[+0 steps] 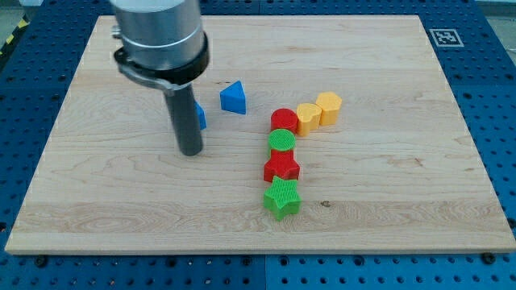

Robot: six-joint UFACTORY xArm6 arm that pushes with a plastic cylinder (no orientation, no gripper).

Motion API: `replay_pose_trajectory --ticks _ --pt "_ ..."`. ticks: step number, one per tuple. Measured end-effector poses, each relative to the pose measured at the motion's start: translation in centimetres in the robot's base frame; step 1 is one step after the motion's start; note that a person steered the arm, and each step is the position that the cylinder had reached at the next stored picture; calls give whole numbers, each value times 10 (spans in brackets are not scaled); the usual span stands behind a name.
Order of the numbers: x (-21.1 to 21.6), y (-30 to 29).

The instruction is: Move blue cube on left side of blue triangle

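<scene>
The blue cube (200, 116) is mostly hidden behind the dark rod; only a sliver of its right-hand edge shows, to the view's left of the blue triangle (233, 98) and slightly lower. The two blue blocks are near each other but apart, with bare wood between them.

There is no claw on this arm, so nothing is clasped or released: the arm ends in a straight dark rod, and my tip (190, 151) rests on the board just below the blue cube, to the lower left of the blue triangle. Whether the rod's shaft touches the cube cannot be told, since it covers most of the block.

To the right of the blue triangle, well apart from it, a line of blocks runs down the board: a red cylinder (283, 120), a green cylinder (280, 140), a red star-like block (281, 167) and a green star (281, 197), each touching or just beside the next. Right of the red cylinder sit a yellow heart-like block (307, 116) and a yellow block (328, 105), side by side.

All rest on a pale wooden board (387, 177), lying on a blue perforated table (492, 121). A black-and-white marker tag (443, 36) sits at the board's upper right corner.
</scene>
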State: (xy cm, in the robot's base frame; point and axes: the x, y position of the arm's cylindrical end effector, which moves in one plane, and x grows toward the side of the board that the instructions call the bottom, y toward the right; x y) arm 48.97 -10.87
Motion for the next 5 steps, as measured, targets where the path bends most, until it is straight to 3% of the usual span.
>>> replay_pose_trajectory --ticks 1,5 --pt "-10 -19" --pt "-29 9"
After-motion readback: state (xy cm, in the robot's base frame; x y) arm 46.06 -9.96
